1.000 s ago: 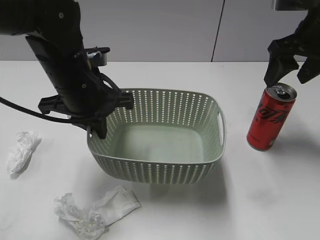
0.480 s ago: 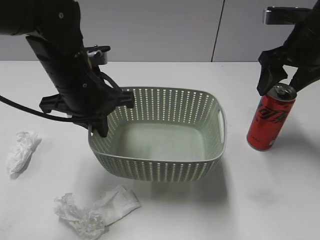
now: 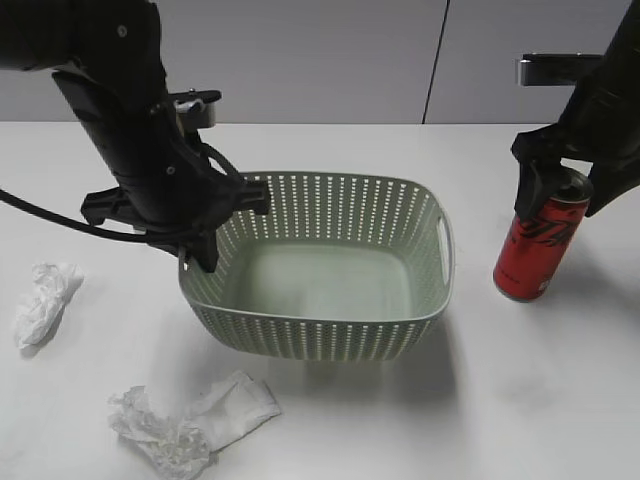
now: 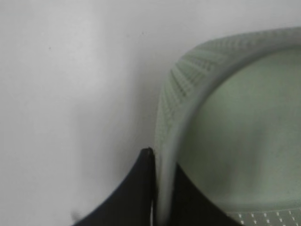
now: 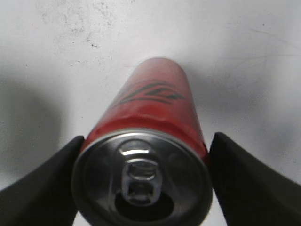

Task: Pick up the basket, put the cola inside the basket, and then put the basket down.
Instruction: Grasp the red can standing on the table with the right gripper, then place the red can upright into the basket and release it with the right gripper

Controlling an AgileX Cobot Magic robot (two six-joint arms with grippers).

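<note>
Sage-green basket is pinched by the left hand; right hand (spread) straddles the cola, next needing closure.

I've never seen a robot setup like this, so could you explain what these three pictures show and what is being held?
It is a two-armed robot at a white table. The wide picture is taken from its own side of the table; the other two come from cameras on each wrist. The left gripper has its jaws clamped on the rim of a pale green basket, seen close up in the left wrist picture. The right gripper is open, its jaws on either side of the top of a red cola can standing upright. Crumpled tissues lie on the table.
</note>
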